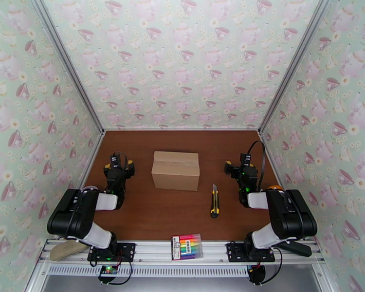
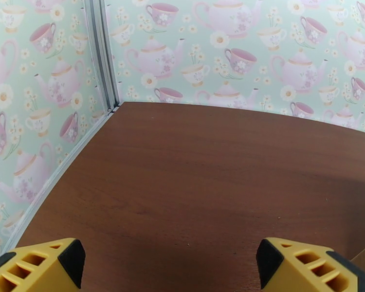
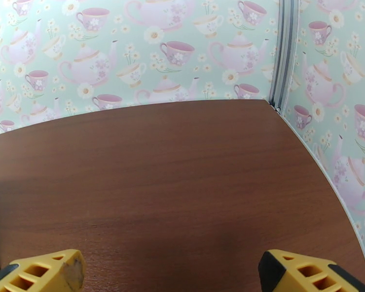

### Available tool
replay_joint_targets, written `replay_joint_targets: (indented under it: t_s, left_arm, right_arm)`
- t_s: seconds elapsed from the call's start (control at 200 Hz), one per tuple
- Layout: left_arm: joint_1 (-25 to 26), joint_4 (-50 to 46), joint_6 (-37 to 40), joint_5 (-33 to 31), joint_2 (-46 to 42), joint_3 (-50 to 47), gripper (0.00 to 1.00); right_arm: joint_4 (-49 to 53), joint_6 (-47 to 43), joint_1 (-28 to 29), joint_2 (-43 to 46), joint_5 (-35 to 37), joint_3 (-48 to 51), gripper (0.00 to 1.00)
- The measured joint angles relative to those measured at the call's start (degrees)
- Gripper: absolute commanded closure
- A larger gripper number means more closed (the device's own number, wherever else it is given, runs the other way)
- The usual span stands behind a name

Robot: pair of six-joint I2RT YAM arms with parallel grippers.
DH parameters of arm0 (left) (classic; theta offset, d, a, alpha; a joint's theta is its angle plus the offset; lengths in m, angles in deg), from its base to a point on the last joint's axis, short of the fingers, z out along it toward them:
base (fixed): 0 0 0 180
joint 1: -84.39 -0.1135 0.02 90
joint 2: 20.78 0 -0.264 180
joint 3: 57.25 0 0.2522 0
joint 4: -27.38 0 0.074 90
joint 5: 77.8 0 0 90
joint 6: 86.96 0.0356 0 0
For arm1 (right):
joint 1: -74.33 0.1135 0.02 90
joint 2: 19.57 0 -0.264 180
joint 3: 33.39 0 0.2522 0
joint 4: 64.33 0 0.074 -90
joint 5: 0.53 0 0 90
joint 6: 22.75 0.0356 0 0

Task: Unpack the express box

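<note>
Presently, at the far left of the overhead view, the left arm sits folded on the brown surface (image 1: 148,215), with the left claw (image 1: 119,162) near the left wall and well apart from any loose item. In its wrist view, the left claw's yellow fingertips (image 2: 46,266) stand wide apart at the lower corners, with nothing but bare wood between them.

Right of that claw, the express box (image 1: 175,170) rests flat near the middle of the surface. It is upright, its top flaps lie shut and a seam runs along the top. Neither claw touches it. A tan corner at the lower right edge of the left wrist view appears to belong to it.

Nearer the arm bases, a flat pack of rainbow-coloured markers (image 1: 187,246) lies across the aluminium rail (image 1: 148,249) at the front edge, well apart from the box.

Further right, a yellow-and-black utility knife (image 1: 214,200) lies on the surface, lengthwise front to back, between the box and the right arm and touching neither.

At the right, the right claw (image 1: 237,166) sits near the right wall, level with the box but clear of it. In its wrist view, its yellow fingertips (image 3: 46,271) are likewise spread wide and grip nothing.

Teapot-and-teacup wallpaper (image 1: 182,59) covers the enclosure walls.
</note>
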Motion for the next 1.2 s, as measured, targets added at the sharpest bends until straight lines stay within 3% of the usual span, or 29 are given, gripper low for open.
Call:
replay_joint_targets:
  t_s: [0.721, 0.826, 0.927, 1.202]
  left_arm:
    - [0.00, 0.00, 0.00, 0.00, 0.00, 0.00, 0.00]
    - [0.00, -0.02, 0.04, 0.02, -0.02, 0.00, 0.11]
    - [0.02, -0.66, 0.02, 0.07, -0.42, 0.00, 0.14]
    - [3.28, -17.97, -2.25, -3.96, -18.12, 3.65, 0.23]
  right_arm:
    - [0.00, -0.02, 0.00, -0.02, -0.94, 0.00, 0.00]
    - [0.00, -0.04, 0.00, -0.02, -1.22, 0.00, 0.00]
    - [0.55, -0.02, 0.04, 0.31, -1.16, -0.02, 0.00]
    - [20.83, 2.03, 3.23, 13.51, 7.52, -8.66, 0.04]
